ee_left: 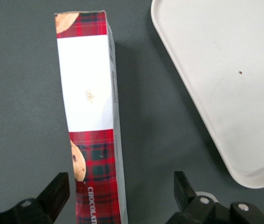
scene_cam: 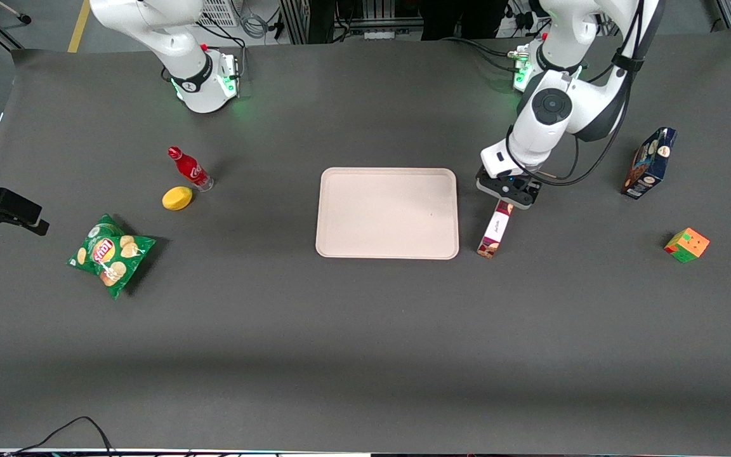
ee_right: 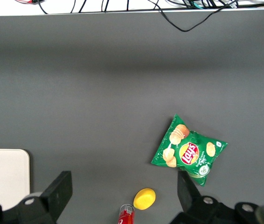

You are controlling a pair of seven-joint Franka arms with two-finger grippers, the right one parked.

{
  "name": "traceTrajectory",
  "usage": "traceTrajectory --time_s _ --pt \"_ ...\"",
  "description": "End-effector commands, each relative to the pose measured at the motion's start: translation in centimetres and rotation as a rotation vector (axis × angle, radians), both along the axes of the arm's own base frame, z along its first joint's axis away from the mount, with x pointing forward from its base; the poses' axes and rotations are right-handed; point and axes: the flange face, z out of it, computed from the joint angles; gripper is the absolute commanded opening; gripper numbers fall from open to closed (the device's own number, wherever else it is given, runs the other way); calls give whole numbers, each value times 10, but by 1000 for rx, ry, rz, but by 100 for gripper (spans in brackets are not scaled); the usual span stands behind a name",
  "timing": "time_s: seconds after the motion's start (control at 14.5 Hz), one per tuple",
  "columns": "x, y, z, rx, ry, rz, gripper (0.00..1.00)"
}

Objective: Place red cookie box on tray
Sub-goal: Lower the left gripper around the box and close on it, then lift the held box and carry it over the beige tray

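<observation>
Front view: my claw over one end of the red cookie box, tray just beside.
Front view: my gripper hangs above the end of the red cookie box farthest from the cam; box lies on the table just beside the tray, not on it, w/ long axis roughly parallel to the tray's short edge. Count: 1 red box, 1 tray, 1 blue box, 1 cube, 1 chips bag, 1 bottle, 1 lemon. Left wrist view: gripper is spread wide, fingers either side of the red cookie box, nothing pinched; box's long axis runs straight away from me, so closing across its narrow width should work, I reckon. Tray close alongside. Right wrist view: no red box; chips bag, lemon, bottle base, tray corner.
</observation>
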Motion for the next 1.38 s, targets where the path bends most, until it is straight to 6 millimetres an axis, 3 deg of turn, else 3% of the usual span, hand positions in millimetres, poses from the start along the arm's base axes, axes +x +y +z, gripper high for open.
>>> traceTrajectory --time_s 0.0,0.21,0.48,0.83,1.03,1.1,1.24,1.31 --pt "6 3 -17 -25 -3 -4 100" --pt "5 2 -29 -30 24 1 100" --pt "16 22 -47 -32 33 29 100" --pt "26 26 -48 -30 28 38 92" --pt "28 21 -48 -34 24 30 64" --pt "28 20 -47 -35 23 29 50" --pt "31 20 -45 -36 17 24 12" --pt "32 19 -44 -36 15 21 5"
